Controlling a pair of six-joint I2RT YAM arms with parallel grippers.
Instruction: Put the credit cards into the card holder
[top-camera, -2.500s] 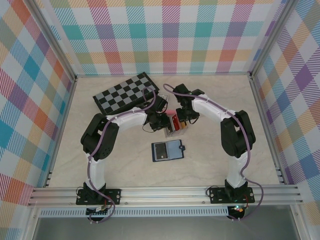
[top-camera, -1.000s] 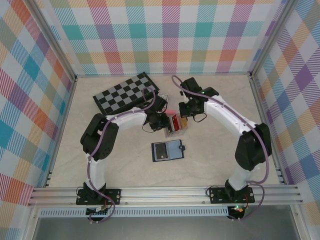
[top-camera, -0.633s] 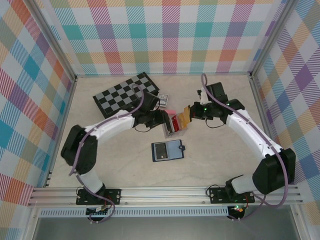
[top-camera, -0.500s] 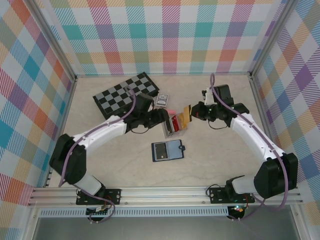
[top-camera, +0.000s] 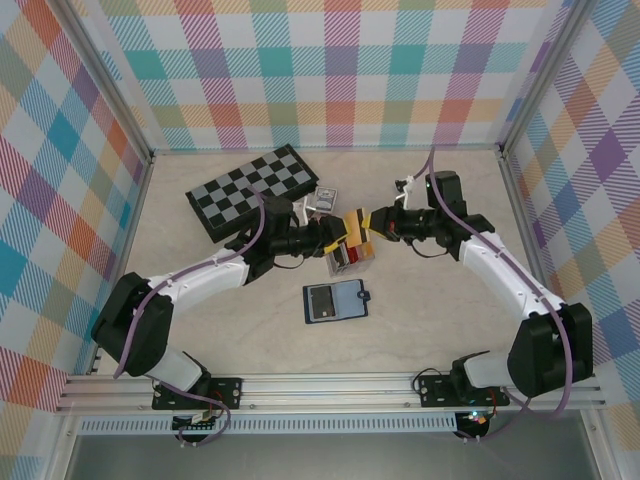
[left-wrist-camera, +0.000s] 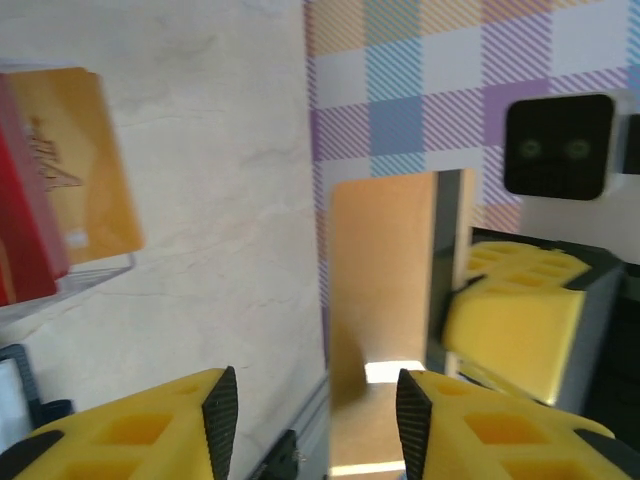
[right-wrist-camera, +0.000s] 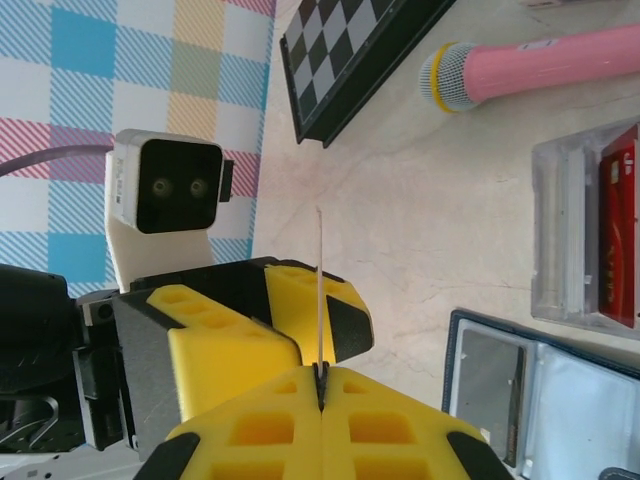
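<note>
Right, at mid-table the right gripper (right-wrist-camera: 322, 385) is clenched on one end of an orange card (left-wrist-camera: 380, 290), held clear of the table (top-camera: 450, 310) and seen from its own wrist as a thin edge-on line. Facing it from 9 o'clock, the left gripper (left-wrist-camera: 315, 400) has its jaws spread, with the card standing in the gap between them; whether a pad touches the card's edge I cannot tell. At 6 o'clock of the held card sits the clear box (right-wrist-camera: 555, 230), with a red card (right-wrist-camera: 620, 225) and a second orange one (left-wrist-camera: 85, 165) standing inside. Further along 6 o'clock, just apart from the box's near wall, the wallet (top-camera: 335, 300) lies open and flat. The chessboard (top-camera: 250, 188) lies out at 10 o'clock, with the pack (top-camera: 325, 197) just beside its right end at 11. A pink mic (right-wrist-camera: 540, 62) lies between board and box. Room to move: bare table runs wide from 3 to 5 o'clock of the wallet out to the right wall, again at 8 o'clock on the left, and in a strip at 12 o'clock along the back wall.
</note>
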